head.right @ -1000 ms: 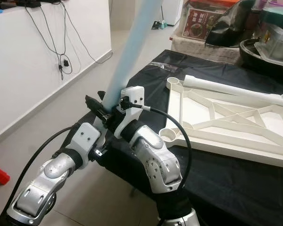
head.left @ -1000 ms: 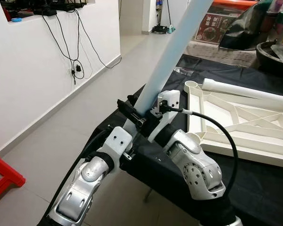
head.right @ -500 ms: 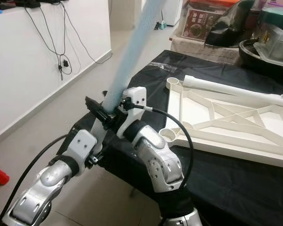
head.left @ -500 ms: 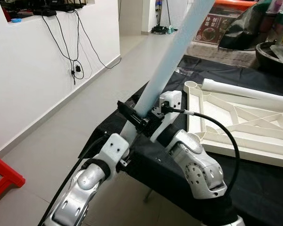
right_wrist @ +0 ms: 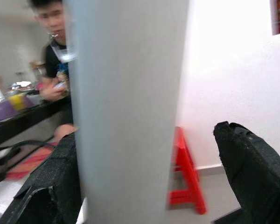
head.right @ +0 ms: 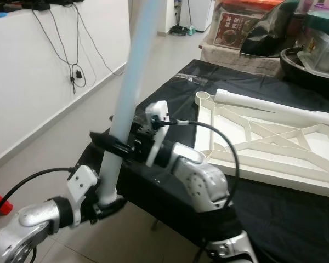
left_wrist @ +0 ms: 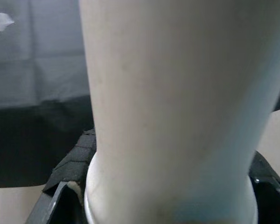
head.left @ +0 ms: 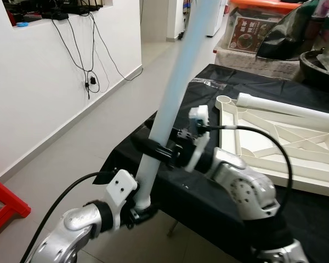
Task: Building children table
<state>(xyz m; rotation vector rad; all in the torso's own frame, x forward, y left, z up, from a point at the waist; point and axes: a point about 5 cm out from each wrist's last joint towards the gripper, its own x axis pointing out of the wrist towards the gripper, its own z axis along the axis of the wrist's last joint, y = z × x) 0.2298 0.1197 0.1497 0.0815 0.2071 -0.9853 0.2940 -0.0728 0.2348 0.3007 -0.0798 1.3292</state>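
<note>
- A long pale-blue table leg (head.left: 172,87) is held near upright, slightly tilted, in the centre-left of the left eye view, its top passing out of the upper edge of the frame.
- The leg's lower end is gripped by the left gripper (head.left: 141,207) at the lower left of the frame; in the left wrist view the white flared base of the leg (left_wrist: 177,116) is seen seated between the black fingers (left_wrist: 67,186), which are pressed against it.
- Higher on the leg, the right gripper (head.left: 162,150) is placed across it at mid-frame. In the right wrist view one black finger (right_wrist: 252,172) is seen standing clear of the leg on one side and the other lies beside it; whether the leg is being pinched cannot be told.
- The white table frame (head.left: 274,137) is seen lying flat on the black-covered counter (head.left: 208,203) at the right of the eye views, with a second white leg (head.left: 296,108) lying along its far edge.
- A red stool (right_wrist: 186,172) and a seated person (right_wrist: 53,60) at a dark table are shown in the right wrist view, in the background.
- Cables (head.left: 79,49) are seen hanging on the white wall at the upper left of the eye views.
</note>
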